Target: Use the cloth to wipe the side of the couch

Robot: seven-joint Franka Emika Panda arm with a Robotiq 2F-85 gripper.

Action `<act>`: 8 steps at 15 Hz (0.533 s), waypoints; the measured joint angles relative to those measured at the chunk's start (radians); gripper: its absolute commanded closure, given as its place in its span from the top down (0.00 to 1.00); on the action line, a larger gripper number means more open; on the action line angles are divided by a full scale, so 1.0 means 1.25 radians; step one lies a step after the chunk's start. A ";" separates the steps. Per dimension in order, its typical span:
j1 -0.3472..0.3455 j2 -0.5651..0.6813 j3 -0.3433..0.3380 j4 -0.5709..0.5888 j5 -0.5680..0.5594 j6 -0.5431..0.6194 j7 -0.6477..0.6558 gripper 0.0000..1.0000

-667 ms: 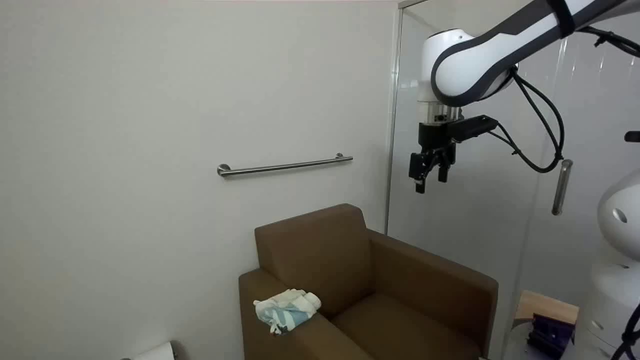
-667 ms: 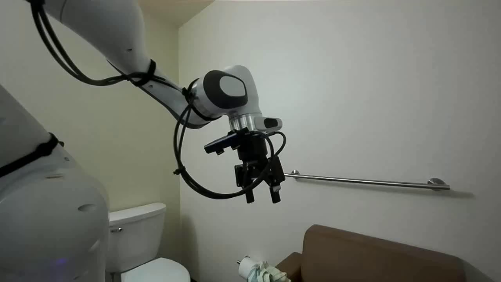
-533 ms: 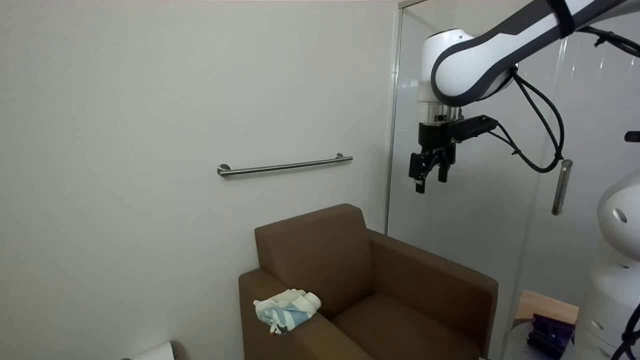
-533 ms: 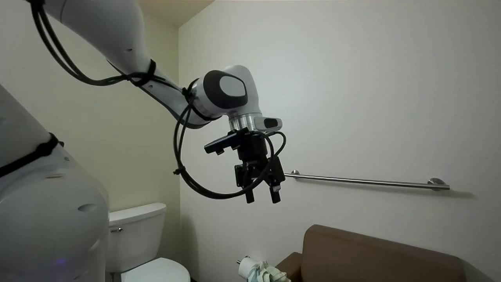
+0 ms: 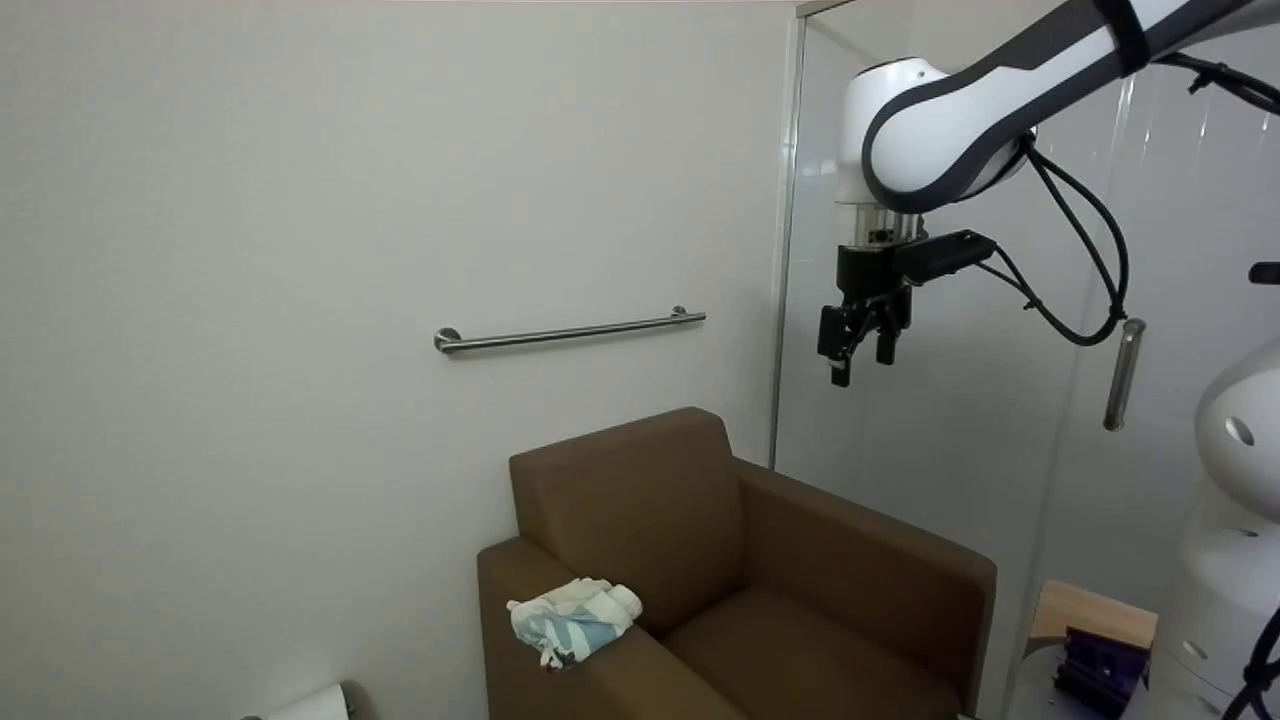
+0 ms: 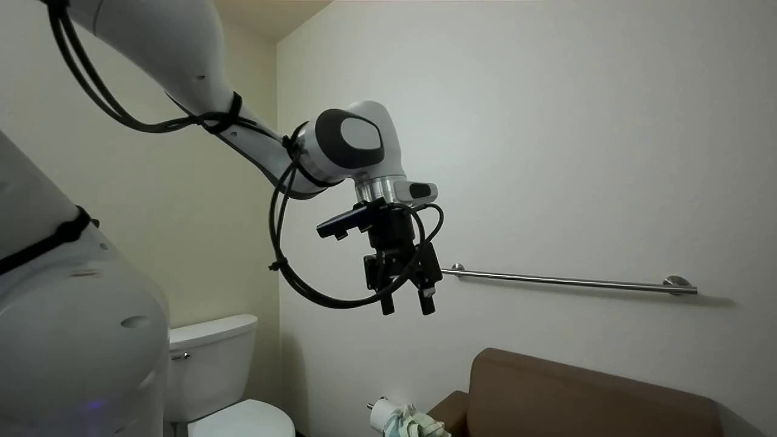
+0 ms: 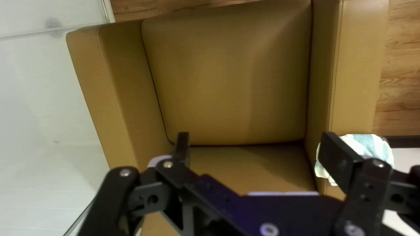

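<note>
The cloth, crumpled white and light blue, lies on an armrest of the brown couch. It shows in both exterior views [image 5: 577, 622] [image 6: 415, 423] and in the wrist view [image 7: 372, 146], partly behind a finger. The couch [image 5: 630, 490] shows its backrest, seat and both arms; only its top shows in an exterior view [image 6: 583, 400], and the wrist view sees it from above [image 7: 229, 72]. My gripper [image 5: 863, 371] hangs in the air above the couch, fingers pointing down, well apart from the cloth. The fingers are spread with nothing between them, in an exterior view [image 6: 408, 311] and the wrist view [image 7: 255, 139].
A metal grab bar [image 5: 570, 335] is fixed to the wall behind the couch. A glass shower door with a handle [image 5: 1125, 375] stands beside the couch. A toilet [image 6: 212, 364] and a toilet paper roll [image 6: 381, 414] are near the couch's other side.
</note>
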 measured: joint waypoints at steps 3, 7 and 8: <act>0.006 0.007 -0.002 0.000 0.002 0.025 0.000 1.00; 0.063 0.113 0.006 0.005 0.026 0.207 0.000 1.00; 0.084 0.158 0.017 0.012 0.033 0.258 0.003 1.00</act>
